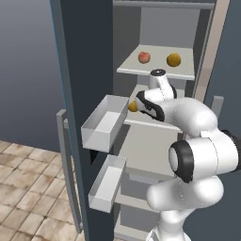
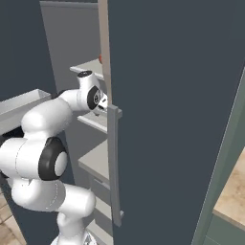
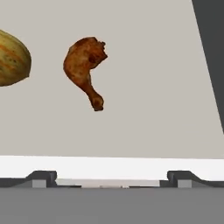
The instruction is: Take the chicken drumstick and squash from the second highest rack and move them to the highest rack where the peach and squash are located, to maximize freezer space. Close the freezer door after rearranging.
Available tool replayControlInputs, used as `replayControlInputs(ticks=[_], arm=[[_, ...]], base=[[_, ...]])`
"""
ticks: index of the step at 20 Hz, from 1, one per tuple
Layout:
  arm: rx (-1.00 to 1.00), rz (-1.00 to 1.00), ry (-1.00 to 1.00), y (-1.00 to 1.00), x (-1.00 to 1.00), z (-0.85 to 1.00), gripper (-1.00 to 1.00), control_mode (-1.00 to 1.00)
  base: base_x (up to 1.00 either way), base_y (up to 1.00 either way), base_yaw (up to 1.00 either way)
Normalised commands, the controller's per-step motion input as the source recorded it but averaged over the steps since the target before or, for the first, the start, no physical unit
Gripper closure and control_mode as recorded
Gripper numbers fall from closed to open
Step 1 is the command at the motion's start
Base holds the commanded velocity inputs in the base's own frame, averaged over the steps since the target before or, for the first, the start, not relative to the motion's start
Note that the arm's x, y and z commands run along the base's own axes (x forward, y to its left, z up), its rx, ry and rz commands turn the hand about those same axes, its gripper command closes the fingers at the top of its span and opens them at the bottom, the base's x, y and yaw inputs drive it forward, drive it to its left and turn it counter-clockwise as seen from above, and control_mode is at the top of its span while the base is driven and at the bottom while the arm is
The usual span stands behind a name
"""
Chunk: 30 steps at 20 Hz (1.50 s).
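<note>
Ahead and left of my wide-open jaws lies the chicken drumstick [image 3: 85, 68], bone end angled toward them.

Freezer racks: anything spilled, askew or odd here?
Nothing stands out. The chicken drumstick and squash lie apart on their rack; the peach and second squash sit on the highest rack.

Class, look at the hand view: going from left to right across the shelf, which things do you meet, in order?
Squash at the left edge, then chicken drumstick, then bare shelf surface, then the dark freezer wall at the far right.
</note>
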Motion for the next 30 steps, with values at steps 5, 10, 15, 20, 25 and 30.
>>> replayControlInputs(ticks=[5, 10, 15, 20, 25, 30], arm=[[0.00, 0.00, -0.05, 0.00, 0.36, -0.22, -1.00, -1.00], [0.00, 0.00, -0.10, -0.02, 0.34, -0.20, -1.00, -1.00], [0.00, 0.00, -0.06, -0.08, 0.28, -0.17, -1.00, -1.00], [0.00, 0.00, 0.00, -0.10, 0.22, -0.19, -1.00, -1.00], [0.00, 0.00, 0.00, -0.11, 0.29, -0.16, -1.00, -1.00], [0.00, 0.00, 0.00, -0.08, 0.32, -0.10, -1.00, -1.00]], base=[[0.00, 0.00, 0.00], [0.00, 0.00, 0.00], [0.00, 0.00, 0.00], [0.00, 0.00, 0.00], [0.00, 0.00, 0.00], [0.00, 0.00, 0.00]])
